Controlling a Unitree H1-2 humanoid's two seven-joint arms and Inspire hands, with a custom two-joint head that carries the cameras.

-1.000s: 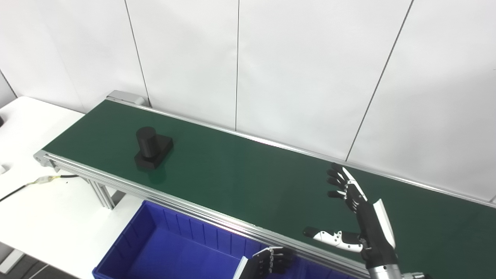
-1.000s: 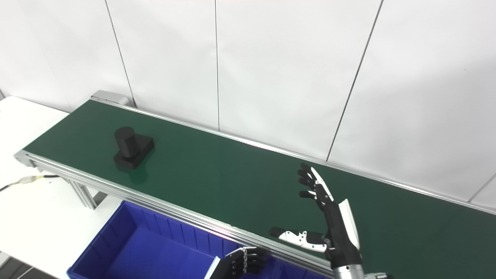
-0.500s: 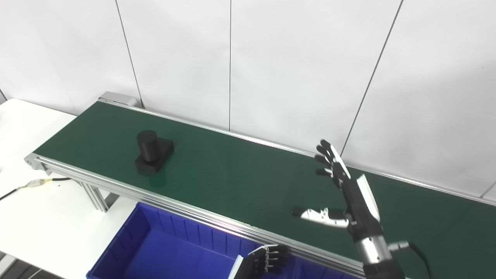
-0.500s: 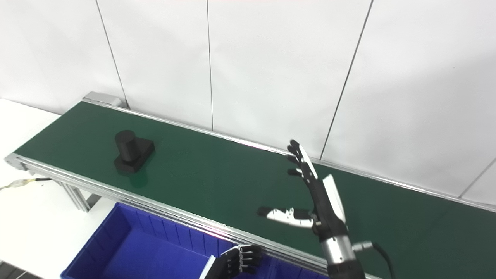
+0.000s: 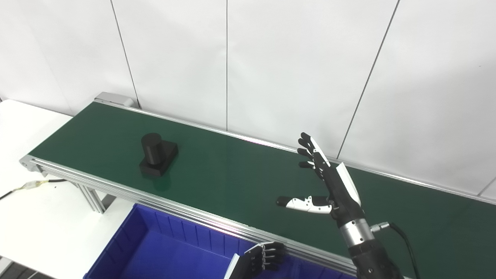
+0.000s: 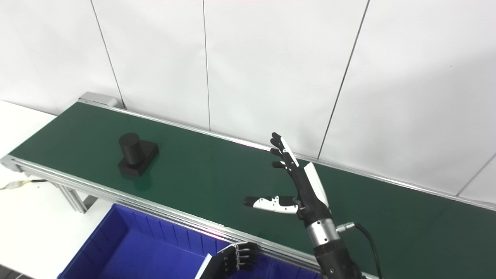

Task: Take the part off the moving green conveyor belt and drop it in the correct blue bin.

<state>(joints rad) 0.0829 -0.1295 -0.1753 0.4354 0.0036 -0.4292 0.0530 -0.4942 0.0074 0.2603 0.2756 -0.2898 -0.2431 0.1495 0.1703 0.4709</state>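
A black part (image 5: 157, 154), an upright cylinder on a square base, rides on the green conveyor belt (image 5: 232, 182) toward its left end. My right hand (image 5: 329, 186) hovers above the belt's middle, well to the right of the part, open with fingers spread upward and thumb pointing left; it holds nothing. My left hand (image 5: 260, 260) sits low at the bottom edge, over the blue bin (image 5: 162, 252) in front of the belt, fingers curled with nothing seen in them.
The belt's aluminium frame (image 5: 116, 186) runs along its near side, on legs (image 5: 91, 195). A white table (image 5: 38, 217) with a cable (image 5: 27, 186) lies at the left. A white panelled wall (image 5: 271, 69) stands right behind the belt.
My right hand has risen and moved left over the belt toward the part, staying open. The part has travelled a little to the right. The camera has shifted somewhat.
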